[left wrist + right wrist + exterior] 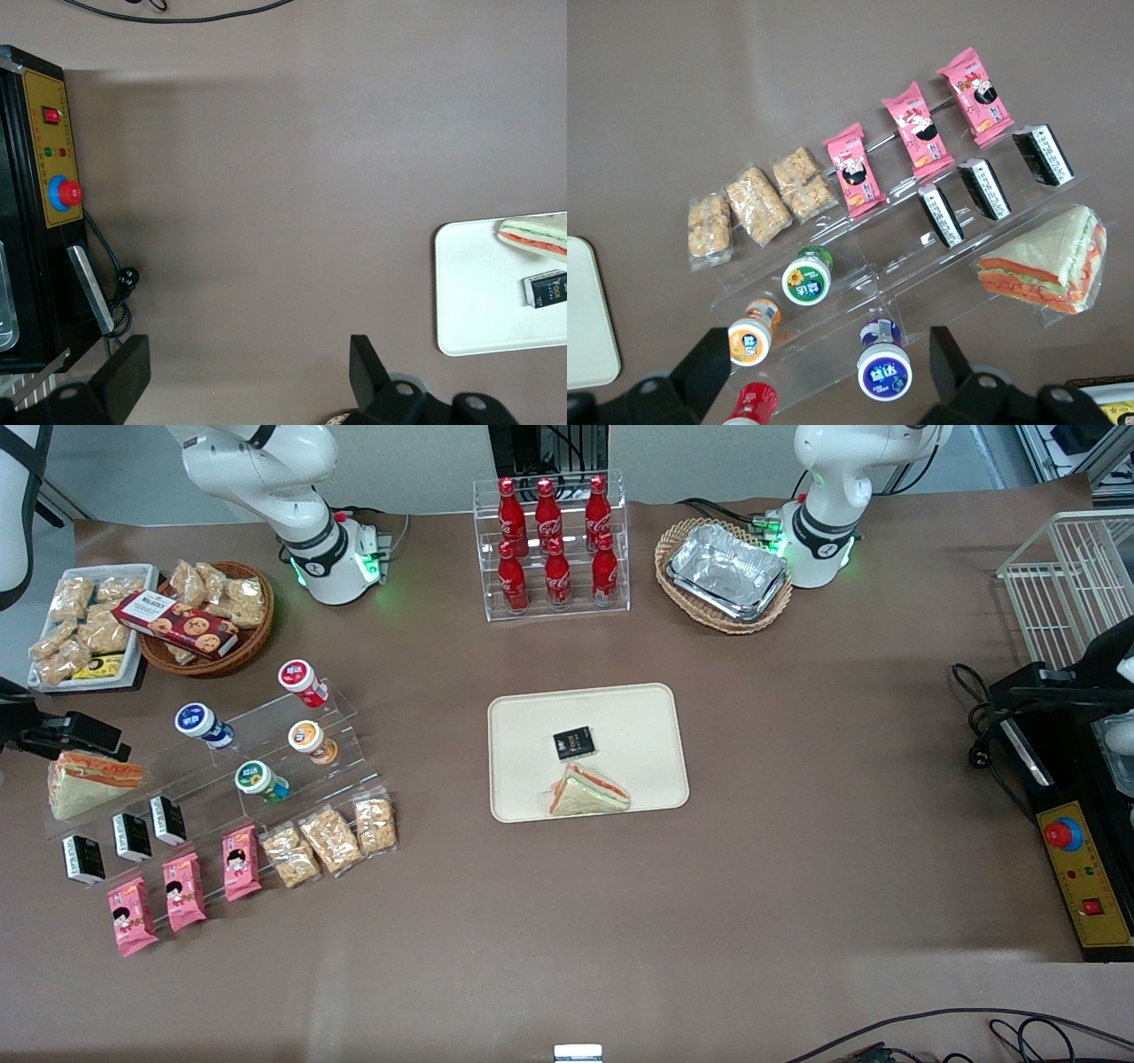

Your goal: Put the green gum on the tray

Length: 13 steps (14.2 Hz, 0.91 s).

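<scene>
On clear acrylic step rack (266, 779), small green-lidded gum bottle (806, 277) untouched, beside orange-lidded bottle (752, 336); black two-finger gripper (828, 367) hovering above, jaws spread, empty. Approach step; next descend, straddle cap, then carry to cream-beige rectangular plastic tray (523, 731)

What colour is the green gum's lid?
Green with a white rim, clearest in the right wrist view: green gum. Gripper hovers above.

Glossy white, rounded right arm (266, 469) with a black band and green glowing lights at the base, plus a gripper (824, 372) with chunky matte black fingers (713, 354), spread apart, and small silver screws.
</scene>
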Each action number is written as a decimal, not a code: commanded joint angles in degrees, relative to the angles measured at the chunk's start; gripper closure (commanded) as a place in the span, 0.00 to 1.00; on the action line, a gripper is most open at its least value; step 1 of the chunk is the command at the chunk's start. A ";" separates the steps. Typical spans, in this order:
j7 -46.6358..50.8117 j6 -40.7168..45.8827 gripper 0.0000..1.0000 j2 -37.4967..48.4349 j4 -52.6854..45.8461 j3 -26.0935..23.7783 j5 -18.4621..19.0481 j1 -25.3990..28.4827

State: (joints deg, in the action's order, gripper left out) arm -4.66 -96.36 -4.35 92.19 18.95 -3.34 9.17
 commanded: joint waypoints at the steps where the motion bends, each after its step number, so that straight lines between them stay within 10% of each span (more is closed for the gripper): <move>1: 0.00 -0.23 0.00 -0.31 -1.31 0.12 0.71 0.50; 13: -0.70 0.99 0.00 1.71 -0.79 -0.06 0.27 3.04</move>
State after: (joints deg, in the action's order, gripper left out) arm -4.70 -96.75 -4.26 91.65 18.82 -3.34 11.70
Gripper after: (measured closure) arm 0.000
